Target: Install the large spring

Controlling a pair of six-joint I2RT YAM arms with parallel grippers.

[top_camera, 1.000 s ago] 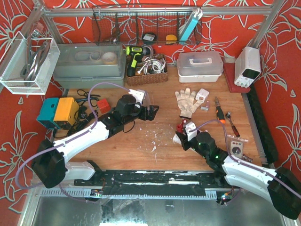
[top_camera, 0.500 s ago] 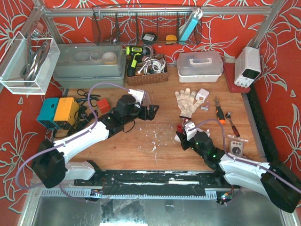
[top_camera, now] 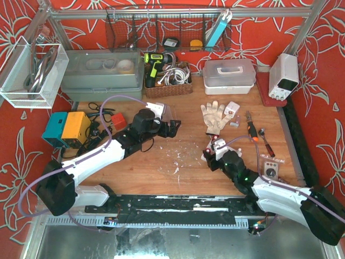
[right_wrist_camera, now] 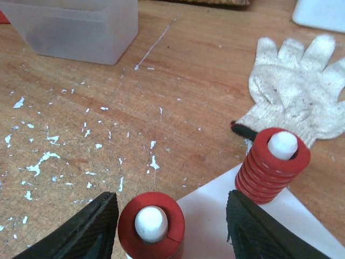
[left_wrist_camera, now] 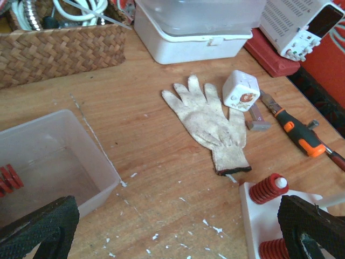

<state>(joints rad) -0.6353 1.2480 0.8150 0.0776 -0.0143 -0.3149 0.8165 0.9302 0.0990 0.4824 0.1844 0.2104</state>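
Note:
A white base plate [right_wrist_camera: 237, 216] carries two white pegs, each with a large red spring on it. The near spring [right_wrist_camera: 151, 225] stands between my right gripper's [right_wrist_camera: 172, 234] open fingers, close to the left finger [right_wrist_camera: 89, 229] and apart from the right one. The far spring [right_wrist_camera: 277, 162] stands beyond the right finger. In the top view the right gripper [top_camera: 216, 152] is over the plate [top_camera: 206, 157]. My left gripper [left_wrist_camera: 175, 232] is open and empty, beside a translucent bin [left_wrist_camera: 48, 156] holding red springs [left_wrist_camera: 7, 179]. The plate also shows in the left wrist view [left_wrist_camera: 253, 216].
A white work glove [top_camera: 214, 116] lies just beyond the plate. A white cube [top_camera: 232, 110], an orange-and-black screwdriver [top_camera: 252, 129] and a small meter [top_camera: 269, 170] lie to the right. A wicker basket [top_camera: 168, 86] and a white lidded box [top_camera: 229, 75] stand at the back.
My right gripper has moved a little away from me, over the white plate. The left arm has hardly moved.

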